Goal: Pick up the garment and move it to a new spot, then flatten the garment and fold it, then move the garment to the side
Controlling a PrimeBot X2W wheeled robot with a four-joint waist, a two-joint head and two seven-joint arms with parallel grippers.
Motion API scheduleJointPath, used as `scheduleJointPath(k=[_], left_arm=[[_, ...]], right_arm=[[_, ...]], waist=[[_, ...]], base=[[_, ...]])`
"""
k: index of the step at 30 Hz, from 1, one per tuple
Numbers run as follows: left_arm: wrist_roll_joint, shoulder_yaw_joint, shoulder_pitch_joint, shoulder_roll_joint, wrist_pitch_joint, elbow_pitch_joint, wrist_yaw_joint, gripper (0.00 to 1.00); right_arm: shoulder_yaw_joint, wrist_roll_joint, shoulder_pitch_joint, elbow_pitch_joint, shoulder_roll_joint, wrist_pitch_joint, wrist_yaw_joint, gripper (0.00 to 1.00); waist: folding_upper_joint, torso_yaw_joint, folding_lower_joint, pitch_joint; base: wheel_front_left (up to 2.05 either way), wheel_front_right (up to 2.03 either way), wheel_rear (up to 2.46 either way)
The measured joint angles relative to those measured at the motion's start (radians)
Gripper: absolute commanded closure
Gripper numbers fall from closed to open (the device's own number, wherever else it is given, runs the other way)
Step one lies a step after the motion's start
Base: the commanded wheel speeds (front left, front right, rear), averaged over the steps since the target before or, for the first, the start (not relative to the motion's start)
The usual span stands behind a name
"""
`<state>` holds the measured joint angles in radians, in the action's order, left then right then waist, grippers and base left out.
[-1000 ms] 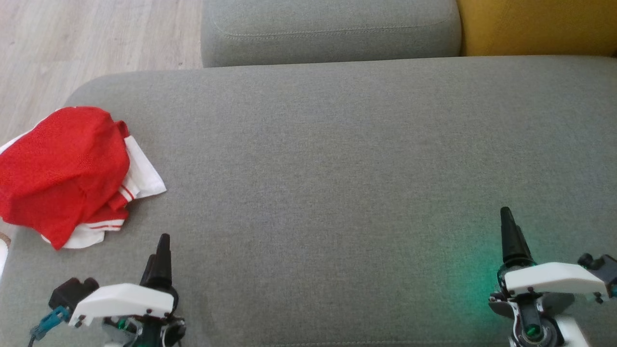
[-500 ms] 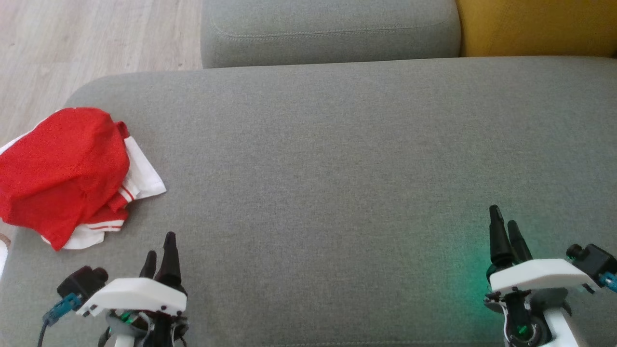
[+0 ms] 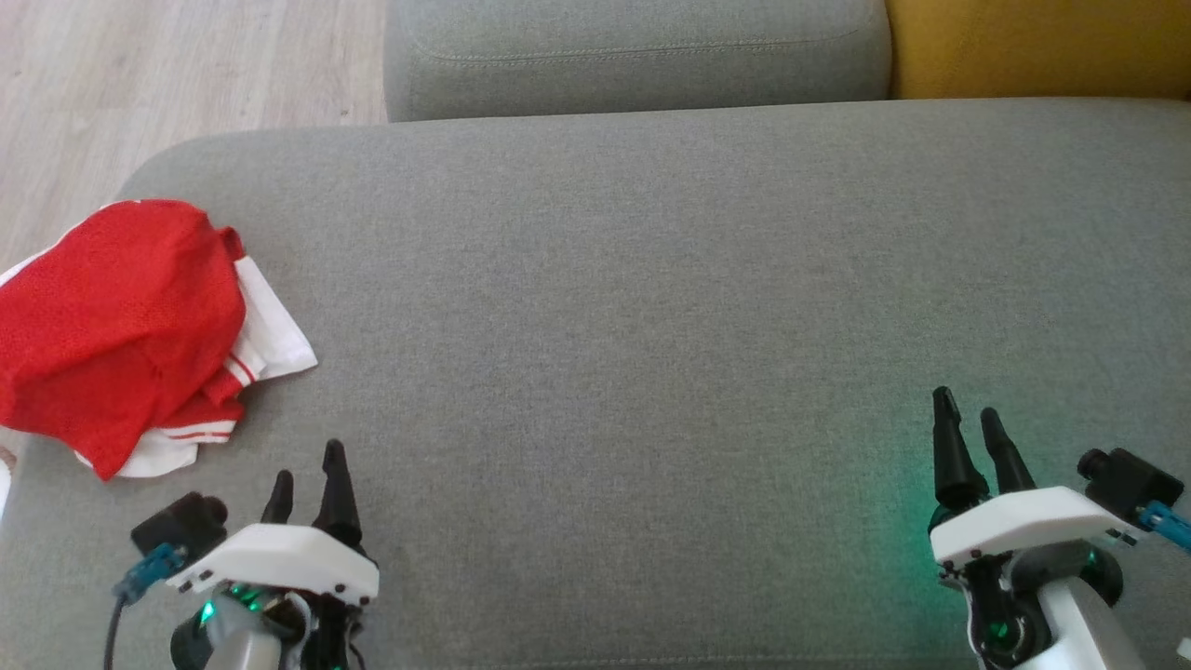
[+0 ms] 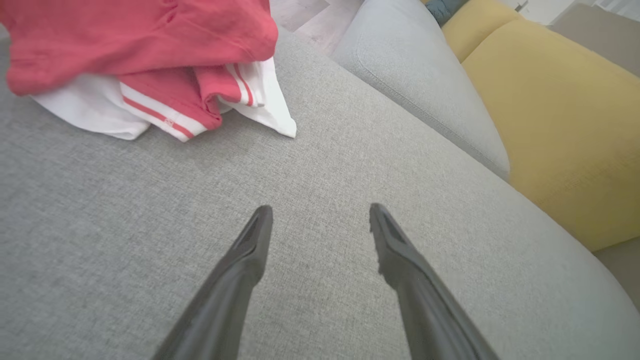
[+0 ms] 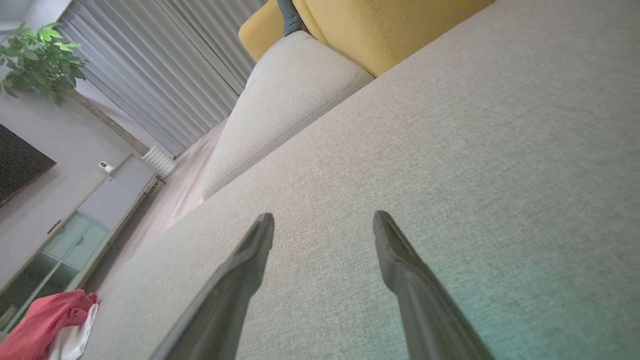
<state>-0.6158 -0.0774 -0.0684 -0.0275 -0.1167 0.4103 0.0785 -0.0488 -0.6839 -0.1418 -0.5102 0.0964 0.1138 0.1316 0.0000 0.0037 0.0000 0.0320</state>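
A: Your left claw [image 3: 307, 461] is wide open and empty. Over the last second its wrist rolled, so both fingers now show apart.
B: The garment [image 3: 121, 316]?
A: Unmoved, crumpled red and white at the sofa's [image 3: 605, 307] left end, near that claw but not touching.
B: Right side?
A: Your right claw [image 3: 966, 402] rolled likewise: wide open, empty, well apart from the garment. I judge you're squaring up for the first pick.
B: Containers?
A: None I can see; the garment lies on bare sofa.
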Motion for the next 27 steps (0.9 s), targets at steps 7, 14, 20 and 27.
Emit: scheduleJointPath(k=[7,14,20,27], left_arm=[[0.089,-0.010,0.000,-0.001,-0.018,0.000,0.020,0.00],[0.178,-0.027,0.000,-0.002,-0.041,0.004,0.044,0.00],[0.253,-0.039,-0.006,-0.003,-0.059,0.004,0.055,0.00],[0.333,-0.047,-0.010,-0.004,-0.074,0.004,0.073,0.00]], right_arm=[[0.001,0.099,-0.010,-0.020,0.001,0.020,0.000,0.00],[-0.005,0.190,-0.014,-0.033,0.002,0.038,0.000,0.00],[-0.003,0.278,-0.016,-0.039,0.002,0.055,0.000,0.00],[0.014,0.375,-0.031,-0.039,0.001,0.079,0.000,0.00]], waist=[[0.0000,-0.001,0.0000,0.002],[0.0000,-0.005,0.0000,0.005],[0.0000,-0.008,0.0000,0.008],[0.0000,-0.012,0.0000,0.010]], base=[[0.00,0.00,0.00],[0.00,0.00,0.00],[0.00,0.00,0.00],[0.00,0.00,0.00]])
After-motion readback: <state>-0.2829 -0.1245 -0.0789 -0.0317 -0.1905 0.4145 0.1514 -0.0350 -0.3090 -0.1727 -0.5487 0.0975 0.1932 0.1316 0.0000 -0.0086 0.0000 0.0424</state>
